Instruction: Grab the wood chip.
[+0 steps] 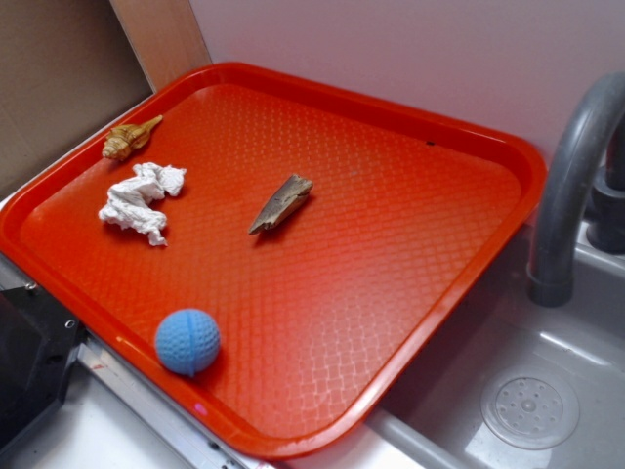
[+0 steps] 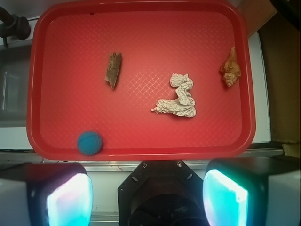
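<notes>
Item 1, tray (image 2: 141,19): a red, textured tray with a raised rim sits on the worktop (image 1: 88,430) beside a sink (image 1: 547,371). A grey tap (image 1: 571,176) rises at the tray's right edge in the exterior view.

Item 2, chip (image 2: 113,69): lies flat on the tray floor, left of centre in the wrist view, long axis running roughly 12 to 6 o'clock with the pointed end toward 6. In the exterior view the chip (image 1: 281,203) sits near the tray's middle, tapering toward 8 o'clock. Nothing touches it.

Item 3, other contents, wrist view:
- Tissue (image 2: 178,98), crumpled, at 4 o'clock from the chip, well apart from it.
- Shell (image 2: 230,67), at 3 o'clock from the chip, near the tray's right rim, beyond the tissue.
- Ball (image 2: 89,142), blue, at 7 o'clock from the chip, near the lower rim.

In the exterior view the shell (image 1: 129,139) is near the far left rim, the tissue (image 1: 142,200) just below it, and the ball (image 1: 187,341) near the front rim.

Item 4, pincer (image 2: 147,195): seen only in the wrist view, at the frame's bottom edge, outside the tray's lower rim. Its two fingers (image 2: 69,200) stand wide apart and hold nothing. It is well clear of the chip, which lies at 11 o'clock from it.
</notes>
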### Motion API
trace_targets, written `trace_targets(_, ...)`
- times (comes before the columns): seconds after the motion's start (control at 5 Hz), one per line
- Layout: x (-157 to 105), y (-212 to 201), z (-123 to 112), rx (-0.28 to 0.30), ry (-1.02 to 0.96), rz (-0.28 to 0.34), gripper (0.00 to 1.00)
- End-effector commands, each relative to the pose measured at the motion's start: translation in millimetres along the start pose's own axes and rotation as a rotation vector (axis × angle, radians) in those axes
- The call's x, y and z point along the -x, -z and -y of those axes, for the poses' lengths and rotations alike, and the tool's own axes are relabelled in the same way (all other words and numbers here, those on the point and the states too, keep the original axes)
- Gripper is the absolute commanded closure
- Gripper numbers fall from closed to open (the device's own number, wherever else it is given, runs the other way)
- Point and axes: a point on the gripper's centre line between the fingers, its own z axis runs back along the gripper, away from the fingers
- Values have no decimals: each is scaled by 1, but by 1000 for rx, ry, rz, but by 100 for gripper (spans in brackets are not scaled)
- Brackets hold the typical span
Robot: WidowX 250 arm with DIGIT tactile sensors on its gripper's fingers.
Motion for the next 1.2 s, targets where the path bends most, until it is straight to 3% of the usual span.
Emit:
trace_targets(0.0, 0, 0, 0, 0, 0, 0, 0)
trace_targets(0.2, -24, 19, 17, 0, -41, 18, 0)
trace_targets(0.6, -58, 63, 36, -3, -105, -24, 0)
trace_targets(1.0, -93, 120, 50, -45, -141, -58, 0)
